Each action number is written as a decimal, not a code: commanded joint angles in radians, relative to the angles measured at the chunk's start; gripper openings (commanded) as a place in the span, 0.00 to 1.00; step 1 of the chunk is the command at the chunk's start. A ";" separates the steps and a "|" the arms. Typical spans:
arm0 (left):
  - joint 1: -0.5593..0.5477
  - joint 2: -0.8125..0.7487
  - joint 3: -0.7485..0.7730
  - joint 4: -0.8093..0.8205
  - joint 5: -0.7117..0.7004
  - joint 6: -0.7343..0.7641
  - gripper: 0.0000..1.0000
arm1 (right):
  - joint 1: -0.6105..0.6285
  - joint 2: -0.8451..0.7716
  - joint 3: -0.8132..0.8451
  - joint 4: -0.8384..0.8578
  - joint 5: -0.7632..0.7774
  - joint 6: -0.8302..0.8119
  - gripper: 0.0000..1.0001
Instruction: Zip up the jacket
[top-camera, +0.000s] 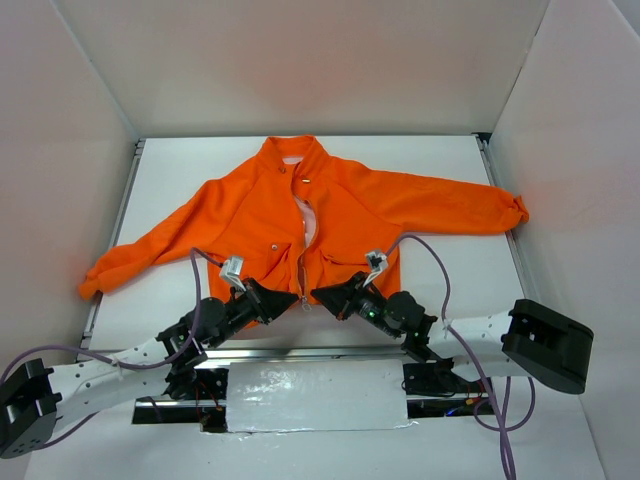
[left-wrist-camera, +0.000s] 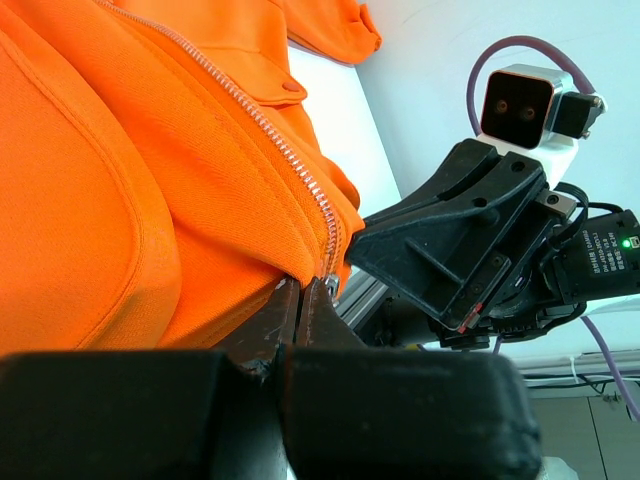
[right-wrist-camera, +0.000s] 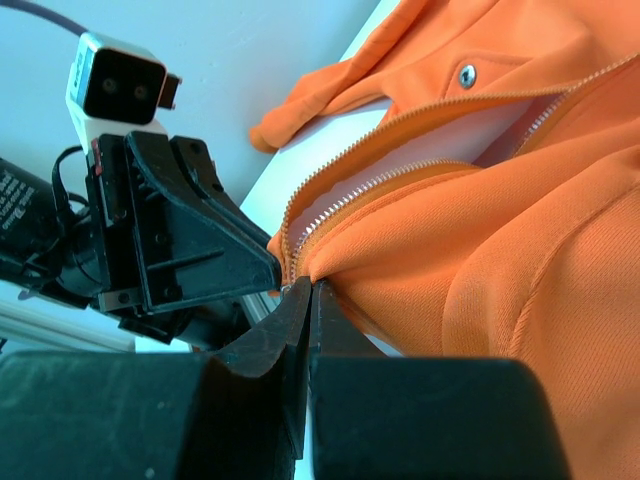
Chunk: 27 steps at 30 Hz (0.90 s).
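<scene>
The orange jacket (top-camera: 350, 215) lies flat on the white table (top-camera: 450, 290), collar away from me and sleeves spread out. Its pale zipper (top-camera: 301, 265) runs down the middle; the upper part gapes over light lining, and the two rows of teeth meet near the hem. My left gripper (top-camera: 292, 297) is shut on the hem just left of the zipper's bottom end, pinching orange fabric (left-wrist-camera: 100, 200) at the fingertips (left-wrist-camera: 303, 287). My right gripper (top-camera: 316, 296) is shut on the hem just right of it (right-wrist-camera: 311, 287). The two grippers face each other tip to tip.
White walls box in the table on the left, back and right. A metal rail (top-camera: 300, 352) and a shiny plate (top-camera: 315, 395) lie along the near edge between the arm bases. Purple cables (top-camera: 437, 262) loop over both arms.
</scene>
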 joint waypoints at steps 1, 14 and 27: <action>-0.004 -0.010 0.032 0.084 0.014 0.004 0.00 | 0.010 -0.004 -0.009 0.110 0.034 -0.018 0.00; -0.004 0.007 0.024 0.117 0.015 -0.009 0.00 | 0.012 0.009 -0.010 0.122 0.031 -0.001 0.00; -0.006 0.007 0.023 0.128 0.008 -0.012 0.00 | 0.013 0.033 -0.022 0.167 0.009 0.014 0.00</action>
